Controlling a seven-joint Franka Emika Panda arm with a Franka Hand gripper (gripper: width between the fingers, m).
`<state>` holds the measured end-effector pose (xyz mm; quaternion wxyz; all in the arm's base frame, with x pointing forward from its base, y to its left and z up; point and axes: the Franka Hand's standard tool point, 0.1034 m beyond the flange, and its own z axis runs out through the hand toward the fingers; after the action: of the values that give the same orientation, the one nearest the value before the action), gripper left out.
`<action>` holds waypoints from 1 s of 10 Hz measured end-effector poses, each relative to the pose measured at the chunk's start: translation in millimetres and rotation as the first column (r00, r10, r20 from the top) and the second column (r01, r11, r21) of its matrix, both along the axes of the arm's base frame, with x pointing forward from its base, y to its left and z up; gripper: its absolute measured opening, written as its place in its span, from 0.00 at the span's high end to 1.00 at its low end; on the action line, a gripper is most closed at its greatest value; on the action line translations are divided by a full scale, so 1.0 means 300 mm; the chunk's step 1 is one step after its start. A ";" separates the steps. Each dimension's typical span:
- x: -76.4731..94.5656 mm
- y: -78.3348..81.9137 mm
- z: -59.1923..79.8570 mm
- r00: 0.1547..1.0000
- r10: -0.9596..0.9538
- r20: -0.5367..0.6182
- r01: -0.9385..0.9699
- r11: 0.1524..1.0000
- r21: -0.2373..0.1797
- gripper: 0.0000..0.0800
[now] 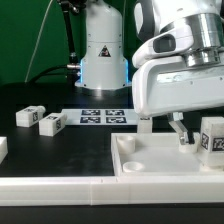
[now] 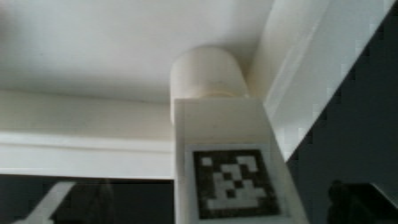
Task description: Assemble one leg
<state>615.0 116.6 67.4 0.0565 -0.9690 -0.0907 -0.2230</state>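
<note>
In the wrist view a white leg (image 2: 222, 150) with a black-and-white marker tag fills the middle. Its rounded end touches the inner corner of the big white tray-like part (image 2: 107, 60). My gripper (image 2: 214, 208) is open: its dark fingers (image 2: 64, 202) stand on either side of the leg, with a dark gap on each side. In the exterior view my gripper (image 1: 170, 130) hangs low over the tray-like part (image 1: 150, 165). A tagged leg (image 1: 213, 137) stands at the exterior view's right edge. Two more legs (image 1: 27, 117) (image 1: 50, 123) lie at the exterior view's left.
The marker board (image 1: 103, 117) lies on the black table behind the tray-like part. A white piece (image 1: 3, 148) shows at the exterior view's left edge. A low white rim (image 1: 60, 186) runs along the front. The arm's base (image 1: 103, 55) stands at the back.
</note>
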 end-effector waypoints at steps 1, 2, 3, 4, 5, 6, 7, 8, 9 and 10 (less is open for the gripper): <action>0.000 0.000 0.000 1.000 0.000 0.000 0.000 1.000 0.000 0.20; 0.000 0.000 0.000 1.000 0.000 0.000 0.000 1.000 0.000 0.19; 0.000 0.000 0.000 1.000 0.000 0.000 0.000 1.000 0.000 0.19; 0.000 0.000 0.000 1.000 0.000 0.000 0.000 1.000 0.000 0.19; 0.000 0.000 0.000 1.000 0.000 0.000 0.000 1.000 0.000 0.19; 0.000 0.001 0.004 1.000 0.000 -0.006 0.000 1.000 0.000 0.19; -0.001 0.003 0.031 0.998 -0.001 -0.055 0.001 1.000 -0.001 0.19; 0.011 -0.008 0.059 0.999 -0.007 -0.047 0.006 1.000 -0.002 0.19; 0.004 -0.014 0.044 0.994 -0.009 -0.110 0.008 1.000 -0.005 0.19; -0.001 -0.002 0.041 0.972 -0.011 -0.233 0.009 1.000 -0.007 0.19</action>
<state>614.7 115.9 79.9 0.0628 -0.9890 -0.0792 -0.1079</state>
